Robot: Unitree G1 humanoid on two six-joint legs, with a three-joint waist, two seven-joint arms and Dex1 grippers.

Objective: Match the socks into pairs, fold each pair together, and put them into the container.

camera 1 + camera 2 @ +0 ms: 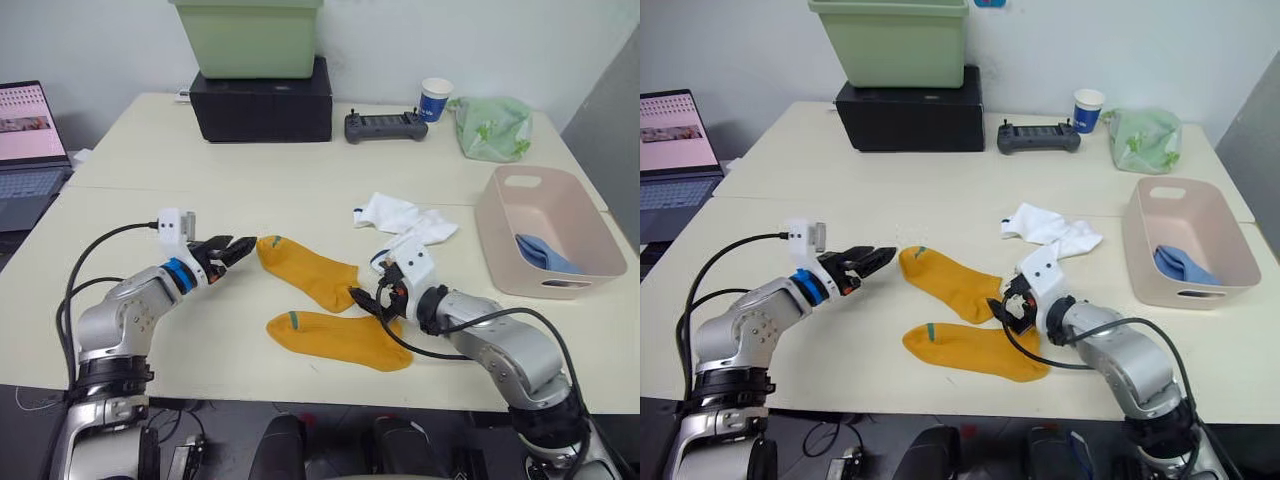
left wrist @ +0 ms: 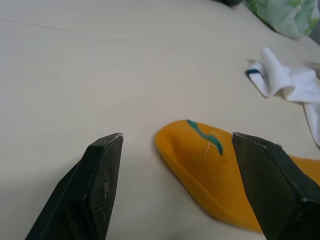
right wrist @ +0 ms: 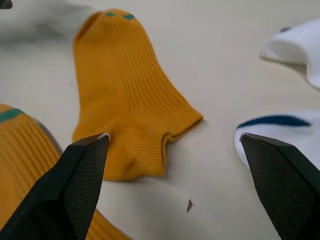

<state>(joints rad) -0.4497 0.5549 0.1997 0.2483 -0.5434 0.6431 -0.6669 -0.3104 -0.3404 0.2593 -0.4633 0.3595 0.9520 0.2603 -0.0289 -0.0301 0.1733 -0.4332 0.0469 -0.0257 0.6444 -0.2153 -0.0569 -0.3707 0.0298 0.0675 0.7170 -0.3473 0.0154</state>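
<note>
Head views, as I log them. Desk [image 1: 200,190]: cream top. Upper mustard sock [image 1: 308,272]: flat near the desk's middle, green-marked end toward my left tool [image 1: 238,248], which has its fingers spread apart and empty just beside that end. Lower mustard sock [image 1: 335,338]: flat close to the near edge, just below the first. Right tool [image 1: 366,300]: between the two mustard socks at their right ends, fingers parted, gripping nothing. White socks [image 1: 405,220]: a loose heap toward the right, just above my right wrist. Pink basket [image 1: 590,225]: at the right edge, with a light blue sock bundle [image 1: 545,254] lying inside. Far edge: black box [image 1: 262,100] carrying a green bin [image 1: 250,35], a handheld controller [image 1: 385,127], a paper cup [image 1: 435,98], a pale green cloth bag [image 1: 492,128]. Laptop [image 1: 28,140]: off the left edge.

Left wrist view. Both fingers wide apart; the upper mustard sock's marked end lies between them, nearer one finger, untouched as far as I can see. White socks beyond.

Right wrist view. Fingers wide apart; the upper mustard sock's cuff end lies between them on the desk, a strip of the lower mustard sock at one side, a white sock's dark-trimmed edge at the other.
</note>
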